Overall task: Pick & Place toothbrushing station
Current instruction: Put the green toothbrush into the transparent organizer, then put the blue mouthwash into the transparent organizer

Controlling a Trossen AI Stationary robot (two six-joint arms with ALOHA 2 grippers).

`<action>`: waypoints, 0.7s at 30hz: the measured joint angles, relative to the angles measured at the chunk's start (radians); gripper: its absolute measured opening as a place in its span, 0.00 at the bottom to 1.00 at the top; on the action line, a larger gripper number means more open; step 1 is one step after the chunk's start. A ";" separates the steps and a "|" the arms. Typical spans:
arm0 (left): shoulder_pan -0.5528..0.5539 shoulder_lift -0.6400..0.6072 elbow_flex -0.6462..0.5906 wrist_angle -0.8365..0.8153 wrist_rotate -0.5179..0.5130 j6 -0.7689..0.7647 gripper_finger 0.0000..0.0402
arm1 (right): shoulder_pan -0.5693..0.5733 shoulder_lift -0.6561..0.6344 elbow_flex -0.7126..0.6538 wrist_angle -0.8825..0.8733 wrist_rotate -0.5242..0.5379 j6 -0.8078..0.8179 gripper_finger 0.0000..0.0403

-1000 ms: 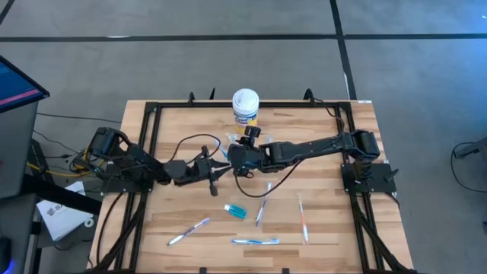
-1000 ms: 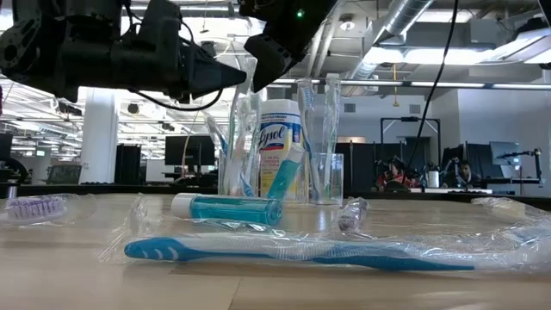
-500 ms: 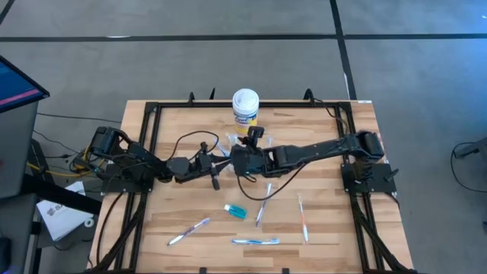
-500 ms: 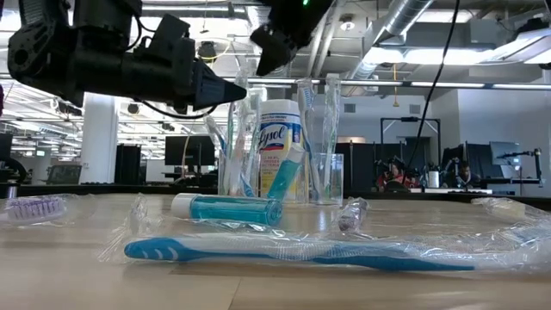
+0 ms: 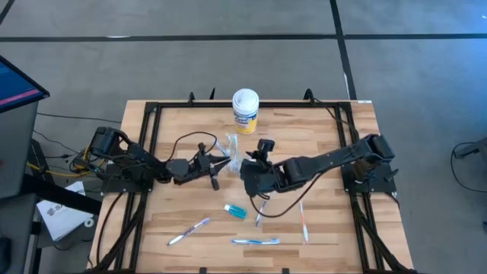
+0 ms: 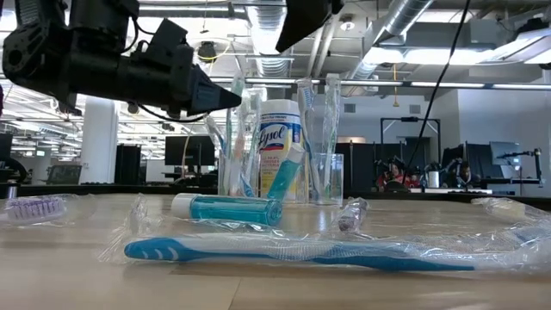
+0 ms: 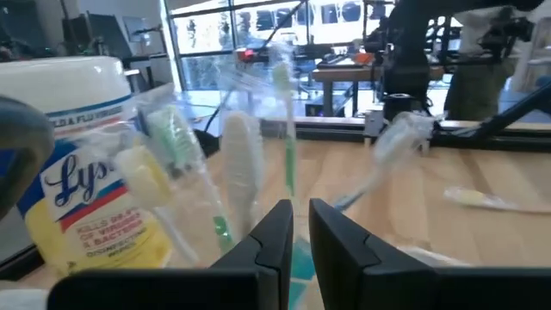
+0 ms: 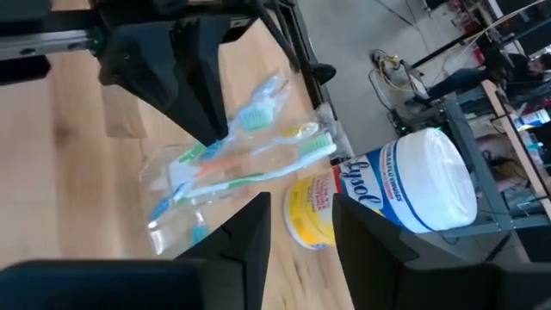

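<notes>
The left pincer [image 5: 221, 164], fingers nearly together on a wrapped toothbrush, points at the cup [image 5: 233, 154] of wrapped toothbrushes [image 8: 237, 168], toward twelve o'clock of the surface [image 5: 319, 228]. The right pincer [image 5: 251, 180] hovers half open, empty. A nudge could tip the top-heavy cup.

The see-through plastic cup [image 5: 233, 154] stands upright near the middle of the tabletop, a little toward the far edge. It holds several wrapped toothbrushes [image 8: 237, 168], white, green and blue, which stand with heads up and lean apart.

A teal-blue tube [image 5: 236, 211] lies flat nearer the front edge, in front of the cup.

Four more toothbrushes lie flat in clear wrappers: a white and purple one [image 5: 189, 230] toward the front left corner, a blue one [image 5: 255, 241] closest to the front edge, a pale one [image 5: 262, 207] near the tube, and a white and pink one [image 5: 303, 218] toward the right edge.
</notes>
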 joint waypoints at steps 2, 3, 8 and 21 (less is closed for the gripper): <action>-0.009 -0.010 0.000 0.001 0.000 0.000 0.09 | 0.016 0.000 0.000 -0.013 0.000 0.017 0.29; -0.013 -0.018 0.000 0.000 0.000 0.004 0.09 | 0.022 0.000 0.000 -0.023 -0.001 0.026 0.29; -0.008 -0.070 0.000 -0.061 -0.045 0.020 0.09 | 0.043 0.000 0.000 -0.066 0.000 0.082 0.29; -0.115 -0.311 0.000 -0.402 0.000 -0.032 0.09 | 0.078 0.000 0.000 -0.175 -0.003 0.182 0.29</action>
